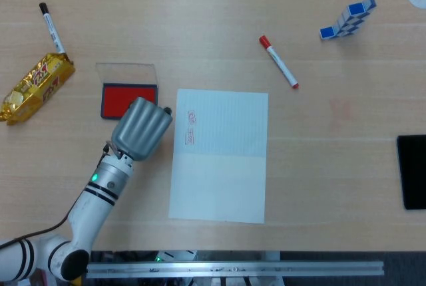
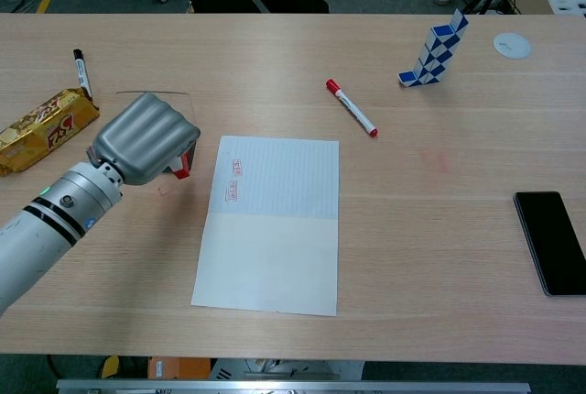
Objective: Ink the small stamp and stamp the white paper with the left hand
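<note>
My left hand (image 1: 141,128) hovers just left of the white paper (image 1: 223,166), its fingers curled around the small stamp. The stamp's red lower end (image 2: 182,168) and part of its white body show under the hand (image 2: 145,137) in the chest view. The red ink pad (image 1: 126,98) lies right behind the hand, its near edge partly covered in the head view and almost fully hidden in the chest view. Two red stamp marks (image 1: 190,128) sit near the paper's upper left corner, also seen on the paper (image 2: 275,238) in the chest view. The right hand appears in neither view.
The ink pad's clear lid (image 1: 126,72) lies behind the pad. A gold snack pack (image 1: 36,86) and a black marker (image 1: 52,28) are at the far left. A red marker (image 1: 278,62), a blue-white snake cube (image 1: 347,17) and a black phone (image 1: 413,171) lie to the right.
</note>
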